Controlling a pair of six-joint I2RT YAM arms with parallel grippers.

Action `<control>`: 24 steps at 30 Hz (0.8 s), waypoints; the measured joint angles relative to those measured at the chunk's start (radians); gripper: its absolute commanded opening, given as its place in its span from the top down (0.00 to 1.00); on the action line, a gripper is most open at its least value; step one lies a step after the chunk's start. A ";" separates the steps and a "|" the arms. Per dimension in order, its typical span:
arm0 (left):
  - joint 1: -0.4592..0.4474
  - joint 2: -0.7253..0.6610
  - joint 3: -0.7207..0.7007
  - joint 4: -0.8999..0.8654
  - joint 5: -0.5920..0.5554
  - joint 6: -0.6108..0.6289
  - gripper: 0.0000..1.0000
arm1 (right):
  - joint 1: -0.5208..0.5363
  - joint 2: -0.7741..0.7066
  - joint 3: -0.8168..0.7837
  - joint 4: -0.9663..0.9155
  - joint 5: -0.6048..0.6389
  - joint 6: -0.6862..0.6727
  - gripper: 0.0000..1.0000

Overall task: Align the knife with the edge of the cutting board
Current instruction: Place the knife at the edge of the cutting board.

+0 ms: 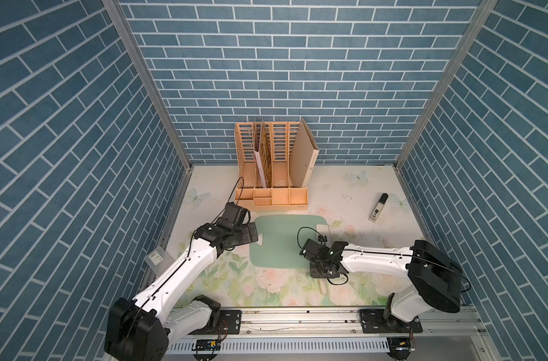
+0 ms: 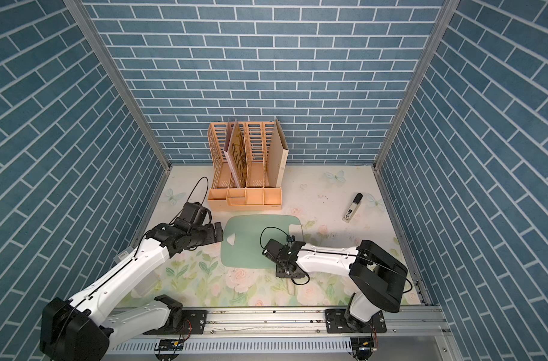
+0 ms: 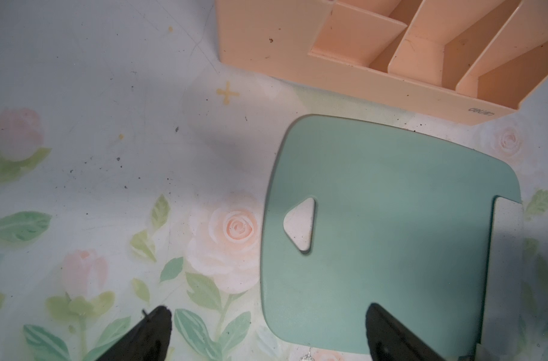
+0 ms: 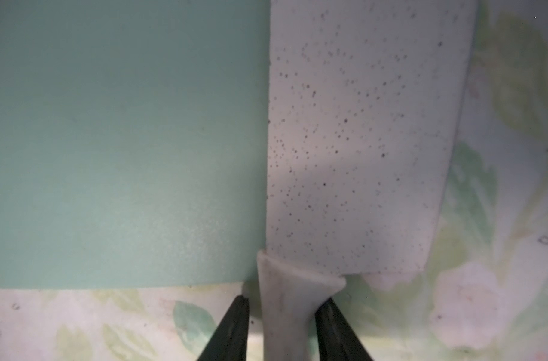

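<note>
Right gripper (image 4: 283, 300) low near the table's front edge, straddling the knife's handle (image 4: 285, 331) just off the cutting board's near right corner. Narrowly parted: touching the handle on one side, a sliver of gap on the other, so not clamped yet by the look of it.

Floral-print table (image 1: 341, 197). At the back edge, middle: peach file organizer (image 1: 271, 193). In front of it, about mid-table: cutting board (image 1: 279, 247), pale green, flat, with a triangular hole toward the left short edge. Knife (image 4: 360, 140) lying flat, broad speckled off-white blade overlapping the board's right short edge, part on the board and part over the table, handle reaching past the near long edge toward the table's front. Near the table's right edge, well apart: small white tube (image 1: 378, 209) with black cap.

Likely step: taking hold of the knife for alignment. Blade roughly parallel to that short edge but hiding it, so exact fit hard to judge. Next, probably: closing fully on the handle, then shifting or turning slightly to bring the blade flush, without dragging the thin board.

Left gripper (image 3: 267, 306) hovering at the board's left short edge, wide open, holding nothing.
</note>
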 measured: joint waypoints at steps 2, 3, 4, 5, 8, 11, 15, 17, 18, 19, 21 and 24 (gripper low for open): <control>-0.001 0.000 0.000 0.000 0.000 0.000 0.00 | 0.000 0.000 0.000 0.000 0.000 0.000 0.61; -0.001 0.000 0.000 0.000 0.000 0.000 0.00 | 0.000 0.000 0.000 0.000 0.000 0.000 0.61; -0.001 0.000 0.000 0.000 0.000 0.000 0.00 | 0.000 0.000 0.000 0.000 0.000 0.000 0.61; -0.001 0.000 0.000 0.000 0.000 0.000 0.00 | 0.000 0.000 0.000 0.000 0.000 0.000 0.61; -0.002 0.000 0.000 0.000 0.000 0.000 0.00 | 0.000 0.000 0.000 0.000 0.000 0.000 0.61; -0.003 0.000 0.000 0.000 0.000 0.000 0.00 | 0.000 0.000 0.000 0.000 0.000 0.000 0.60; -0.004 0.000 0.000 0.000 -0.001 0.000 0.00 | 0.000 0.000 0.000 0.000 0.000 0.000 0.60; -0.005 0.000 0.000 0.000 -0.001 0.000 0.00 | 0.000 0.000 0.000 0.001 0.000 0.000 0.58; -0.005 0.000 0.000 0.000 0.000 0.000 0.00 | 0.000 0.000 0.000 0.002 0.000 0.000 0.56; -0.005 0.000 0.000 0.000 0.000 0.000 0.00 | 0.000 0.000 0.001 0.003 -0.001 0.001 0.54; -0.006 0.000 0.000 0.000 -0.001 0.000 0.00 | 0.000 0.000 0.002 0.006 -0.002 -0.002 0.51; -0.006 0.000 0.000 0.000 -0.001 0.000 0.00 | 0.000 0.001 0.002 0.006 -0.001 -0.006 0.50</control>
